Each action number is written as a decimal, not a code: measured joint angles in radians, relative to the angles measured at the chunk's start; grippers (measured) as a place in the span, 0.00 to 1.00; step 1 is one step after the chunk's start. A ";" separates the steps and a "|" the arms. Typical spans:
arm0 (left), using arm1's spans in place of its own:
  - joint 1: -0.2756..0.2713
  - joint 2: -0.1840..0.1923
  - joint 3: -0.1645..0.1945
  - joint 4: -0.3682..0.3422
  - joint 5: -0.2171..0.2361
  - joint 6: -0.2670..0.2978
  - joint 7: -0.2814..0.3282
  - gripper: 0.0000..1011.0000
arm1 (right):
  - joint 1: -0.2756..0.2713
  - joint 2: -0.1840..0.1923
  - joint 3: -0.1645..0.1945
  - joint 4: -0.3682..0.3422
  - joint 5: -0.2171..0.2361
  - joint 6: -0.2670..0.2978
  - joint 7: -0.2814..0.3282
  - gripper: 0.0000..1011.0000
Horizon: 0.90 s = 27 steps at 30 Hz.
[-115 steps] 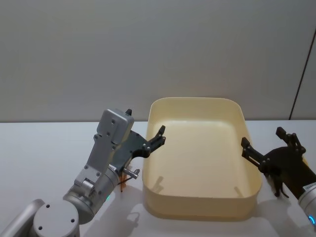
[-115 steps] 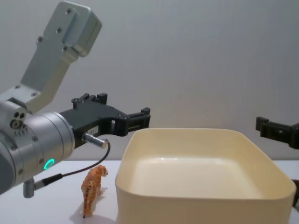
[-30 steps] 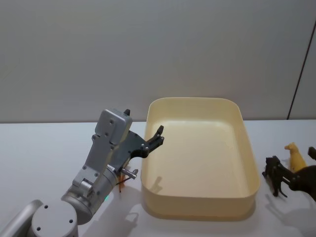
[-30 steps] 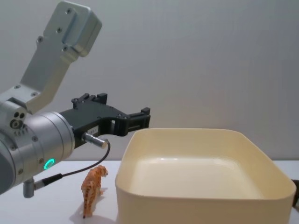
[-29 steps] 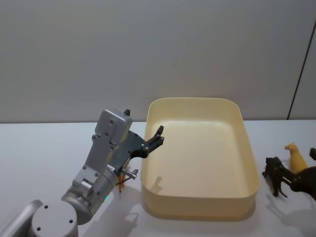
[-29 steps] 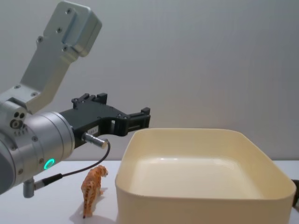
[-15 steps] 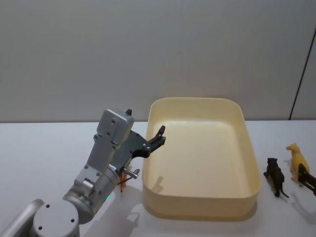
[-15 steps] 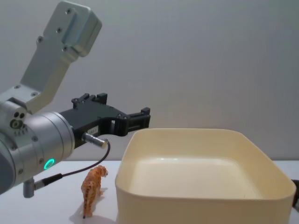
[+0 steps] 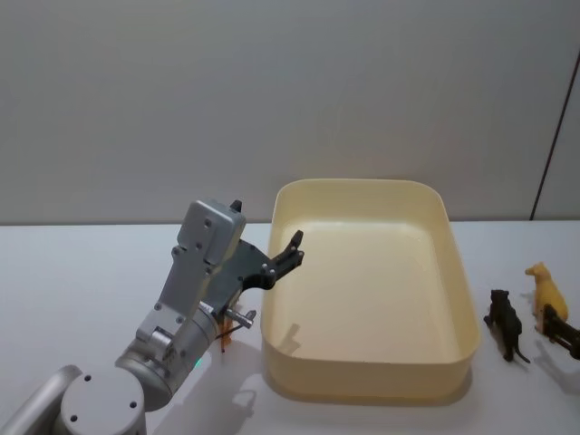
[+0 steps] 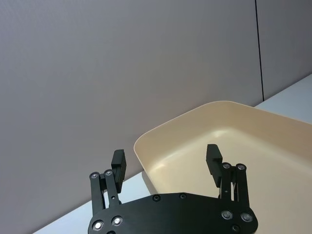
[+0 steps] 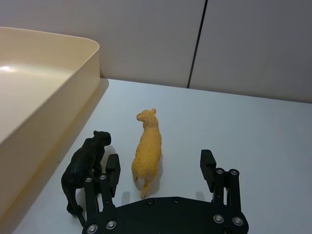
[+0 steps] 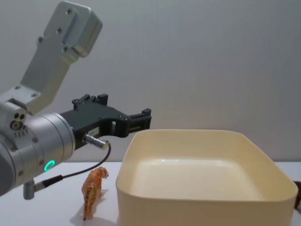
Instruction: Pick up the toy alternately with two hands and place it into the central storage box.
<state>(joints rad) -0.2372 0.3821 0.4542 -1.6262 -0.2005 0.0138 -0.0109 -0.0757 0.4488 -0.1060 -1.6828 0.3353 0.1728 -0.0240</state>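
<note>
Right wrist view: the right gripper (image 11: 160,166) is being held wide open and empty, the yellow toy (image 11: 147,146) being framed between its fingers, the black toy (image 11: 83,168) beside it, right of the central storage box (image 11: 58,131). The left gripper (image 10: 165,162) is being held open, empty, at the box's left rim.

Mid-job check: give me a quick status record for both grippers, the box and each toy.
left gripper: open, empty, held above the storage box's left rim
right gripper: open, low on the table right of the box, fingers either side of the yellow toy's rear
storage box: centre, no toy inside
orange tiger toy: standing left of box, below left arm
black toy: standing right of box, beside its wall
yellow toy: standing beside black toy, farther from box
</note>
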 joint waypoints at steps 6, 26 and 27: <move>0.000 0.000 0.000 0.000 0.000 0.000 0.000 0.99 | 0.061 -0.030 -0.018 0.073 -0.023 0.005 0.040 0.99; 0.000 0.000 0.000 0.000 0.000 0.000 0.000 0.99 | 0.210 -0.104 -0.059 0.265 -0.083 0.007 0.099 0.83; 0.000 0.000 0.000 0.000 0.000 0.000 0.000 0.99 | 0.215 -0.107 -0.060 0.272 -0.085 0.007 0.101 0.80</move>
<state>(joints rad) -0.2371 0.3821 0.4542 -1.6262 -0.2004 0.0138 -0.0109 0.1392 0.3421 -0.1660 -1.4112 0.2502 0.1803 0.0771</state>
